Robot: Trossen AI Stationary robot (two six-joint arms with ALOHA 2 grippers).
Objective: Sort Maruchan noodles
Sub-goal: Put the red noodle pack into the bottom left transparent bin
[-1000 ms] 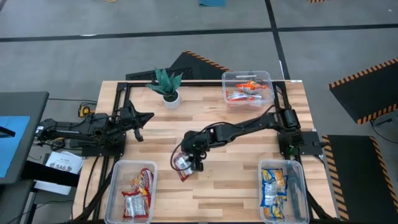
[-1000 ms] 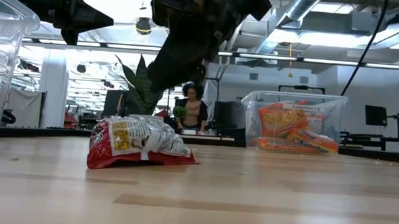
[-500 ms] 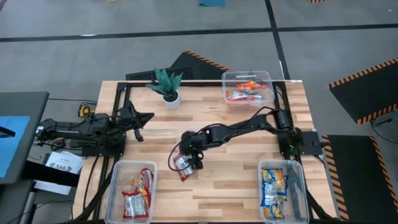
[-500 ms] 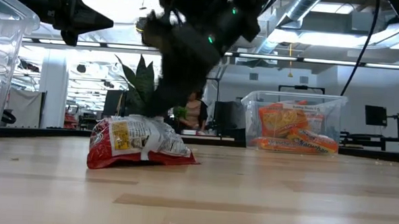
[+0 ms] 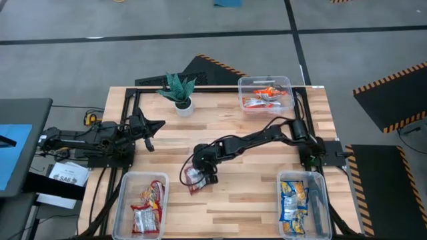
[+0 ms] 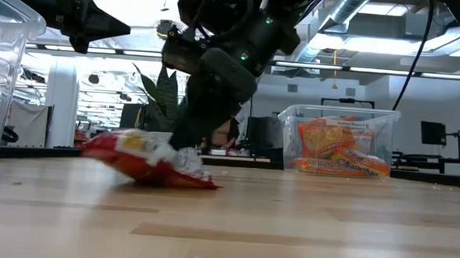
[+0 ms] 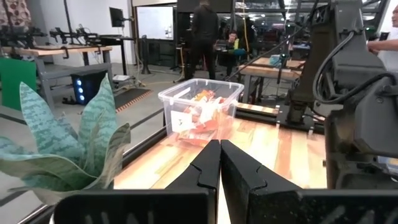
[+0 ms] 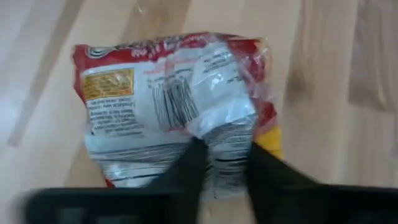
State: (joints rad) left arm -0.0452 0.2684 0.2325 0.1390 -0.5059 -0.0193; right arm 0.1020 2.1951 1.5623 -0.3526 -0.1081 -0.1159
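The right gripper (image 5: 202,175) pinched the red-white packet (image 5: 193,178) on the table (image 5: 253,187); the left gripper (image 5: 152,125), fingers together, waited well apart.

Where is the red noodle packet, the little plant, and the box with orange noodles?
red noodle packet (image 8: 168,106), right wrist view, its printed back.
little plant (image 5: 178,85), high view, its leaves.
box with orange noodles (image 6: 338,113), low view, its rim.

— Where's your right gripper (image 5: 202,175)?

— Stretched to mid-table, down on a red-and-white noodle packet (image 5: 193,178) lying on the wood.

— And the left gripper (image 5: 151,127)?

— It waits at my left edge, near the potted plant (image 5: 179,90).

— The bins?

— Red packets in the near-left bin (image 5: 124,200), blue-yellow in the near-right bin (image 5: 320,199), orange in the far bin (image 5: 289,90).
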